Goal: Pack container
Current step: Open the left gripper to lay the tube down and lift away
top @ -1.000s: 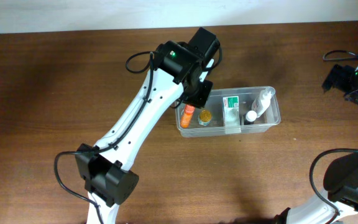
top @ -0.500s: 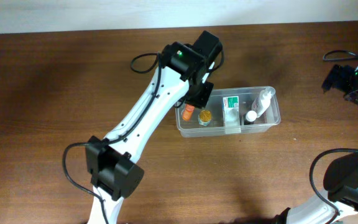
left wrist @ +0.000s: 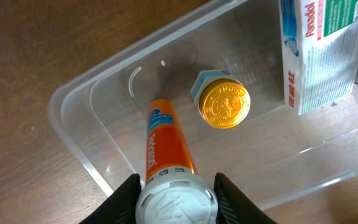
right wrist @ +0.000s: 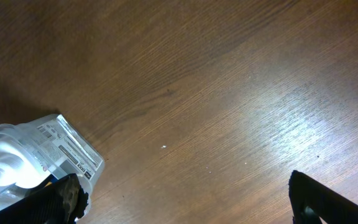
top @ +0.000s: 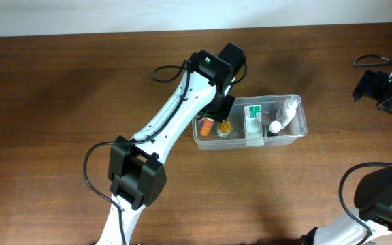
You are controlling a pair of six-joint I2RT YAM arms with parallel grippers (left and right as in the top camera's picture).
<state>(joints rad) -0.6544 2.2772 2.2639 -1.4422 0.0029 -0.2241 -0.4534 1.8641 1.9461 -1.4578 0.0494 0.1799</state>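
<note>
The clear plastic container stands on the table right of centre; its left end shows in the left wrist view. My left gripper is over that left end, shut on the white cap of an orange tube, which points down into the tub. Inside also are a gold-capped small bottle, a white-and-green box and a white bottle and a dark bottle with a white cap. My right gripper is open and empty over bare wood at the far right.
The tub's right end shows in the right wrist view. Brown wooden table all round; its far edge meets a white wall at the top.
The left arm has come down over the tub's left end, still holding the orange tube. The right arm has not moved.
</note>
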